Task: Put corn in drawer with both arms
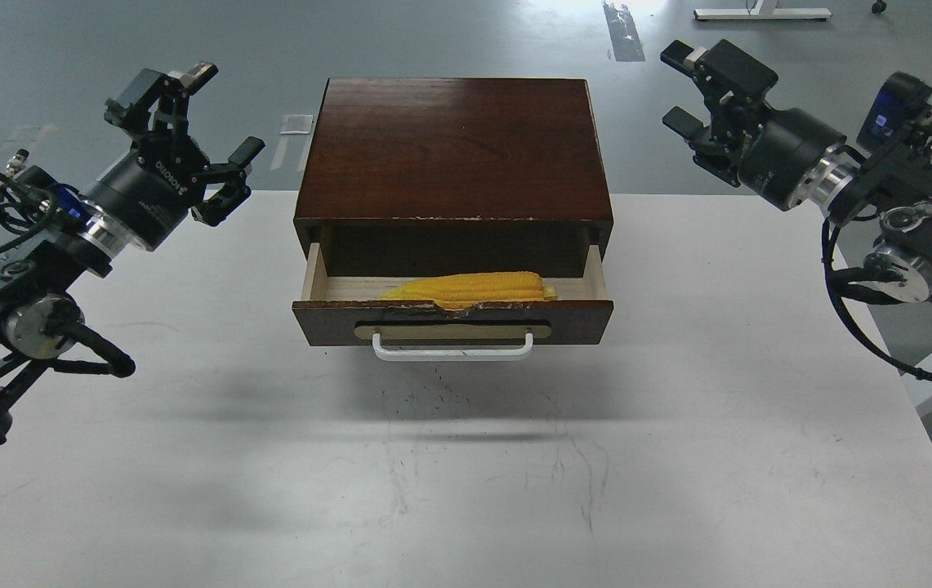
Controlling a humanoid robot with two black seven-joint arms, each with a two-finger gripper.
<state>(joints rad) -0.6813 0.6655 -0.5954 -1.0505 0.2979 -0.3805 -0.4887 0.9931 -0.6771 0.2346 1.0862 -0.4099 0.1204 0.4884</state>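
The yellow corn [470,287] lies lengthwise inside the open drawer [453,320], which is pulled partly out of the dark wooden box [451,147]; the drawer's white handle [452,349] faces me. My left gripper [192,135] is open and empty, held in the air left of the box. My right gripper [690,86] is open and empty, held in the air right of the box's back corner. Both are well clear of the corn.
The white table [466,457] bears the box at its far middle. Its right edge [907,359] lies under my right arm. Grey floor lies beyond the table, with a chair base [923,237] at the right.
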